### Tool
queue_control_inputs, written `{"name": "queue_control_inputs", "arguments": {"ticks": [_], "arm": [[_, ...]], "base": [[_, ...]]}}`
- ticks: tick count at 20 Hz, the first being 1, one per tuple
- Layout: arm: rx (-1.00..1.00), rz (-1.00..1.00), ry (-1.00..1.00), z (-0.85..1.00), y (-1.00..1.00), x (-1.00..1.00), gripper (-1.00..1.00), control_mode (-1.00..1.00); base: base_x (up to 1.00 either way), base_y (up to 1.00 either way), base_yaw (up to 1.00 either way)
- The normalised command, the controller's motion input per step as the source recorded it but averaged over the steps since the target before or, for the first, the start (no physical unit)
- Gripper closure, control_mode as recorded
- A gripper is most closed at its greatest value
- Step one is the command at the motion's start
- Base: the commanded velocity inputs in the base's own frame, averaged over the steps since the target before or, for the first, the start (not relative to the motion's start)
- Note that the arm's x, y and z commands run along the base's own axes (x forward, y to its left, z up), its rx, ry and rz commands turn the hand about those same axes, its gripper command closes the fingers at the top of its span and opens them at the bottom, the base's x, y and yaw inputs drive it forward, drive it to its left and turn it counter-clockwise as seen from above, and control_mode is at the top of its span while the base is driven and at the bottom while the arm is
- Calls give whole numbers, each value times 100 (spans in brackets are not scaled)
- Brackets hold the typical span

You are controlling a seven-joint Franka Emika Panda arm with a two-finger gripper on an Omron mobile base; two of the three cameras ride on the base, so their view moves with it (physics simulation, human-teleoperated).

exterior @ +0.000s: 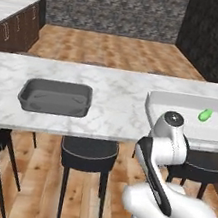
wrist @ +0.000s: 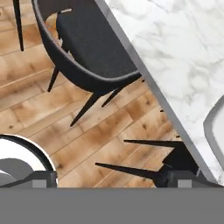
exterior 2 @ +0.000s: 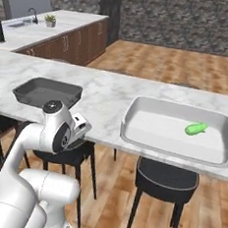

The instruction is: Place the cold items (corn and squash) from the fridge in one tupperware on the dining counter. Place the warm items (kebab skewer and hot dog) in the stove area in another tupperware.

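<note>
**Op A:** How's the light on your feeds?

**Op B:** Even and flat in both base views. I see no clear source, no glare on the dining counter (exterior: pixel 111 106), and hardly a shadow under the stools (exterior: pixel 89 151). The far brick wall (exterior: pixel 114 5) reads dim next to the bright marble.

**Op A:** Sharpness?

**Op B:** Soft everywhere, and the wood floor (exterior 2: pixel 180 63) looks smeared. The small green item in the white tupperware (exterior 2: pixel 134 132) is too blurry for me to name, possibly the squash. My hand view is a bit crisper, with hard edges on the stool legs (wrist: pixel 87 107). I notice no bending at the edges.
</note>
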Motion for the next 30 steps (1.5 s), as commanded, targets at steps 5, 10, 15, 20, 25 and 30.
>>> {"name": "queue_control_inputs", "arguments": {"ticks": [5, 10, 15, 20, 25, 30], "arm": [[0, 0, 0, 0, 0, 0, -100, 100], [0, 0, 0, 0, 0, 0, -100, 100], [0, 0, 0, 0, 0, 0, -100, 100], [0, 0, 0, 0, 0, 0, -100, 100], [0, 0, 0, 0, 0, 0, -100, 100], [0, 0, 0, 0, 0, 0, -100, 100]], "base": [[-19, 100, 0], [-10, 100, 0], [0, 100, 5], [0, 100, 17], [0, 100, 22], [0, 100, 31]]}}
